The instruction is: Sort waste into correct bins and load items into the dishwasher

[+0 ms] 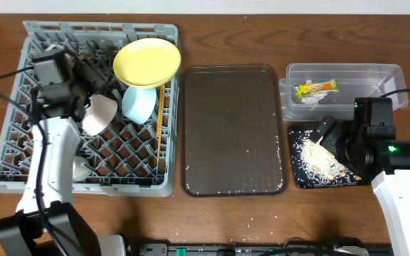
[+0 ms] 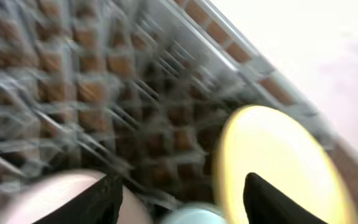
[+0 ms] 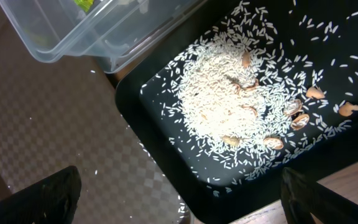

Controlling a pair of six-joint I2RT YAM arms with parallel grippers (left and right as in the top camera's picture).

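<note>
Grey plastic, pegged in a lattice: dish rack [image 1: 20, 153] at the table's left end. Holds the yellow plate [image 1: 146, 62] tilted in its far right corner, the light blue bowl [image 1: 139, 104] just in front of it, and the white-pink bowl [image 1: 100, 114] beside that on the left. Chopsticks [image 1: 159, 110] lying in the rack just right of the blue bowl, long axis running near to far, far ends tucked under the plate.

Left gripper [image 2: 182, 186] above the rack near the plate, jaws parted, nothing between them; wrist view blurred.

Mid-table, the dark brown serving tray [image 1: 233, 131]. Beyond it on the right, the clear tub [image 1: 390, 71] with the yellow-green wrapper [image 1: 316, 88] inside, long axis left to right along the tub's length, white paper bits [image 1: 312, 99] just beside it. In front of the tub, the black tray [image 1: 296, 178], heaped with rice crumbs [image 3: 229, 99].

Right gripper [image 3: 179, 180] hanging over the black tray, jaws spread wide, grasping nothing.
</note>
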